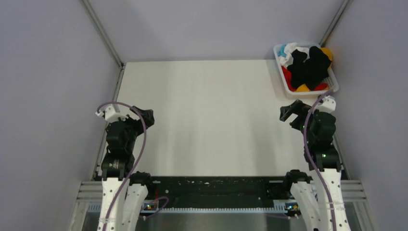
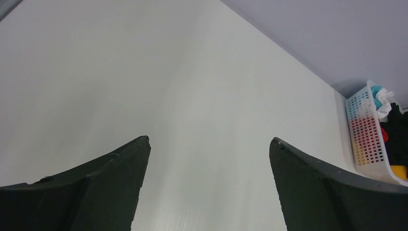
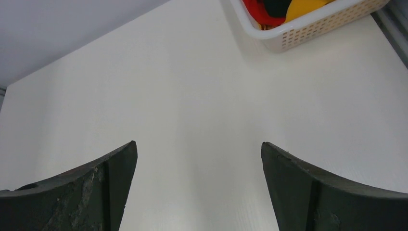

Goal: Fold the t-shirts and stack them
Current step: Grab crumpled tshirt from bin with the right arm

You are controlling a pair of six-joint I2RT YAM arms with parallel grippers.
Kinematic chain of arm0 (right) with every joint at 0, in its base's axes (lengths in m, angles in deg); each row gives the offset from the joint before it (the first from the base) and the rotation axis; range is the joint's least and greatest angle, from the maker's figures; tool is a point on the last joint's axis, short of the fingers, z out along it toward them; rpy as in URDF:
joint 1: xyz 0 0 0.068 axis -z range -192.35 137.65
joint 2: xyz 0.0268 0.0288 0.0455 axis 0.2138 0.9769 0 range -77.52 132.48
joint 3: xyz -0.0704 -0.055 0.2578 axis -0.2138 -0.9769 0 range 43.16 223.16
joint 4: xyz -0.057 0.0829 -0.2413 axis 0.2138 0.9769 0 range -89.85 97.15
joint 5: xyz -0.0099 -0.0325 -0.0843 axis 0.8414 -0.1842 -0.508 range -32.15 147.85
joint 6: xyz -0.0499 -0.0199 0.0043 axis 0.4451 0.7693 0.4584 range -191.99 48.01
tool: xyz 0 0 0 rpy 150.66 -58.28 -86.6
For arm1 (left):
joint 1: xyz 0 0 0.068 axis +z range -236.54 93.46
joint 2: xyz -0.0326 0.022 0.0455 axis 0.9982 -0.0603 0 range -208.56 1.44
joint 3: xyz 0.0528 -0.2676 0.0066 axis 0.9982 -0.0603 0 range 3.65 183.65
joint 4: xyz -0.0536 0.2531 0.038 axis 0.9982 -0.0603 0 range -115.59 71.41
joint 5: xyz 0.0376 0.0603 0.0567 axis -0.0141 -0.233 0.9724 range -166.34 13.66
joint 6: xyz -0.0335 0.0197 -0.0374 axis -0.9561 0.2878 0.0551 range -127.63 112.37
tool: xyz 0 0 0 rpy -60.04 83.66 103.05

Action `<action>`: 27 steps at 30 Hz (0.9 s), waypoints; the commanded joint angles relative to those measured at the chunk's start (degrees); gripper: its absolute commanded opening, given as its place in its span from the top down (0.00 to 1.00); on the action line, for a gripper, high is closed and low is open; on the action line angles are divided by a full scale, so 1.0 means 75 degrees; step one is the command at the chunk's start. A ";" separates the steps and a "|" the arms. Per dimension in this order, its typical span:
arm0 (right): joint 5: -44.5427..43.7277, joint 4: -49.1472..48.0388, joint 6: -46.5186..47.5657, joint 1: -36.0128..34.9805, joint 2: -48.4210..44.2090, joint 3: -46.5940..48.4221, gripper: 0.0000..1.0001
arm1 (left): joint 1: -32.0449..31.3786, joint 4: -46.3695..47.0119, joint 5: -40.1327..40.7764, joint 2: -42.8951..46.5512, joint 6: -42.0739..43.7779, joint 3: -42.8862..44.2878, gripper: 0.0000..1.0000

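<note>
T-shirts [image 1: 308, 67]: crumpled heap of light blue, white, red, black uppermost, orange-yellow; in white basket [image 3: 312, 29] at table's [image 1: 202, 120] far right corner. Left gripper [image 2: 209, 142]: fingers spread wide, holding nothing, touching nothing. Right gripper [image 3: 197, 144]: likewise, near basket. Shirt count indistinct in tangle

A white plastic basket [image 1: 280, 68] with little holes in its sides sits at the far right corner of the flat white surface [image 1: 207, 115], close to the plain grey walls [image 1: 216, 24] that stand around it.
</note>
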 commanded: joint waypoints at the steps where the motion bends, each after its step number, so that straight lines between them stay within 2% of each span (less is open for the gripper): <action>1: 0.0586 -0.0778 0.0614 -0.0035 0.0836 0.0655 0.01 | -0.0001 0.0240 0.0163 -0.0054 -0.0087 0.0036 0.01; 6: -0.0840 -0.0998 0.0448 0.0018 0.2977 0.1966 0.01 | -0.0001 0.0413 0.0100 -0.0276 -0.0137 0.0003 0.01; 14: -0.1716 -0.0720 0.1213 0.0586 0.7386 0.5490 0.01 | -0.0008 0.0704 0.0276 -0.0664 -0.0075 -0.0052 0.01; 22: -0.1903 -0.0545 0.1529 0.1093 1.0625 0.8338 0.06 | -0.0001 0.1162 0.0419 -0.1026 0.0014 -0.0152 0.01; 24: -0.1858 -0.0524 0.1563 0.1093 1.1288 0.8978 0.09 | -0.0007 0.1208 0.0457 -0.1135 0.0035 -0.0146 0.01; 25: -0.1813 -0.0533 0.1594 0.1103 1.1579 0.9268 0.14 | -0.0002 0.1225 0.0468 -0.1182 0.0058 -0.0145 0.01; 27: -0.1623 -0.0475 0.1667 0.1116 1.2128 1.0013 0.30 | -0.0001 0.1176 0.0502 -0.1258 0.0081 -0.0103 0.01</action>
